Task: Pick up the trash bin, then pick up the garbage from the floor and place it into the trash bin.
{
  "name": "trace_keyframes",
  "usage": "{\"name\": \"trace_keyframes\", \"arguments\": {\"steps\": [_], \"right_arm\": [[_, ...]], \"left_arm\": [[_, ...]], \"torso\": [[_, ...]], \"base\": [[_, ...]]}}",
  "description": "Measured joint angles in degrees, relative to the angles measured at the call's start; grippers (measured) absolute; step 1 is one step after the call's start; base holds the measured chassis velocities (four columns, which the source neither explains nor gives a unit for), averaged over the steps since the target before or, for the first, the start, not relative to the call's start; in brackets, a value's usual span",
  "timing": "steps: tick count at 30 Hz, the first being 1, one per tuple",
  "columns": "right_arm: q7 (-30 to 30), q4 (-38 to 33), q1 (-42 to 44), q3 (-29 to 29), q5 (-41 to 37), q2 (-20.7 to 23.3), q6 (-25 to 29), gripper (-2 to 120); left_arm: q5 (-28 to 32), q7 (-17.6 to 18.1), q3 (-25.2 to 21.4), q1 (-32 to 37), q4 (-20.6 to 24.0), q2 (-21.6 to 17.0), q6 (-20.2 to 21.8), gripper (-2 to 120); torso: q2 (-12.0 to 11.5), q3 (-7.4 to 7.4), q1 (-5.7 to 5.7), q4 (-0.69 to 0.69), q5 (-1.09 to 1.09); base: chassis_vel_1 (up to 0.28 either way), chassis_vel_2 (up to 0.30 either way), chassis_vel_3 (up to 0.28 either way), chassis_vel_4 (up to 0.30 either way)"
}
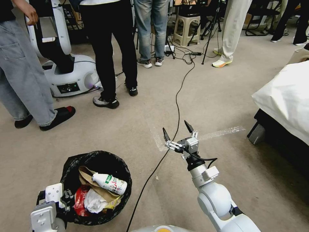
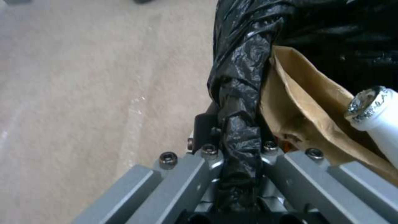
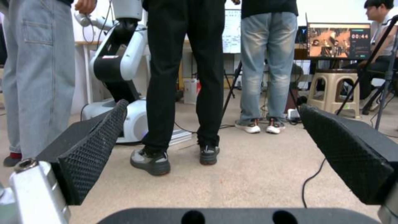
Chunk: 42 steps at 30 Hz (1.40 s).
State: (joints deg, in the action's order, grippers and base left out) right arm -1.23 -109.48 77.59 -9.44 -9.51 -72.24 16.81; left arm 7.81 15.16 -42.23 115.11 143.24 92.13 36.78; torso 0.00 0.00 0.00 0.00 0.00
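Note:
The trash bin (image 1: 96, 157), lined with a crinkled black bag, is at the lower left of the head view. My left gripper (image 1: 66, 196) is shut on its left rim. In the left wrist view the bag-covered rim (image 2: 242, 77) runs between the left gripper (image 2: 237, 141) jaws. Garbage lies inside: a white bottle with a green and red label (image 1: 111, 183), a brown paper bag (image 1: 91, 178), a red wrapper (image 1: 80, 199) and white paper (image 1: 95, 202). The bottle's cap end (image 2: 375, 109) and paper bag (image 2: 303, 102) are visible close up. My right gripper (image 1: 176, 129) hangs open above bare carpet, holding nothing (image 3: 211, 146).
A black cable (image 1: 176, 106) crosses the carpet under the right gripper, past pale tape marks (image 1: 219, 132). A bed with a white cover (image 1: 286, 96) stands at the right. Several people stand ahead beside a white robot base (image 1: 70, 75). A stool (image 1: 186, 29) is farther back.

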Motion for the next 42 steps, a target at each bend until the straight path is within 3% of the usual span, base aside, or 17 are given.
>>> {"name": "trace_keyframes", "arguments": {"steps": [12,22,30,42], "right_arm": [[0.77,-0.64,2.02,-1.56,0.34,0.2,1.31,100],[1.33,-1.13,3.83,-1.67,1.93,0.44,2.41,100],[1.67,-1.2,4.19,-2.04,2.23,0.69,2.57,100],[2.24,-1.19,4.94,-0.8,3.5,0.12,2.62,100]], "left_arm": [[9.05,2.33,-1.42,-2.33,-1.23,0.0,5.05,1],[10.66,2.66,-3.11,-7.41,-8.78,0.0,4.81,1],[10.79,2.66,-3.44,-10.16,-10.99,-0.01,4.24,1],[13.44,1.32,-4.0,-12.3,-12.08,0.01,2.9,47]], "torso": [[0.0,0.0,0.0,0.0,0.0],[0.0,0.0,0.0,0.02,0.05],[0.01,0.0,0.0,0.02,0.04],[0.0,0.0,0.0,-0.01,-0.04]], "base": [[0.0,0.0,0.0,0.0],[0.0,0.0,0.0,0.0],[0.0,0.0,0.0,0.0],[0.0,0.0,0.0,0.0]]}}
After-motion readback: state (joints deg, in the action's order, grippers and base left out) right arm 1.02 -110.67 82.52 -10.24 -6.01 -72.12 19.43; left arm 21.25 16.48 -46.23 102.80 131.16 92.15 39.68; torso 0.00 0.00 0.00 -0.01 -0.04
